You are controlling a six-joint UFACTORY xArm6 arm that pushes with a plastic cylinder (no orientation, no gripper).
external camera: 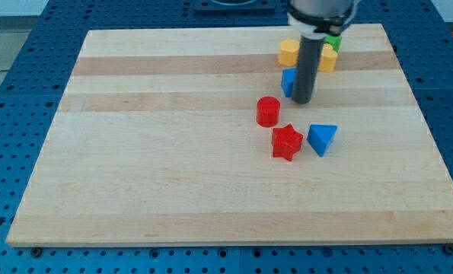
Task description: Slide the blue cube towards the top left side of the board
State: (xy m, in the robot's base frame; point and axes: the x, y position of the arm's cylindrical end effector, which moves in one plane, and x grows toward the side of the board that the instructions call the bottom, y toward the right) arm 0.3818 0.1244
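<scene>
The blue cube (288,81) sits in the upper right part of the wooden board (173,152), partly hidden by my dark rod. My tip (302,100) rests on the board at the cube's right side, touching or nearly touching it. The rod rises from there toward the view's top.
A yellow block (288,52) lies just above the blue cube. Another yellow block (329,58) and a green block (333,40) lie right of the rod. A red cylinder (268,111), a red star (286,141) and a blue triangular block (322,138) lie below.
</scene>
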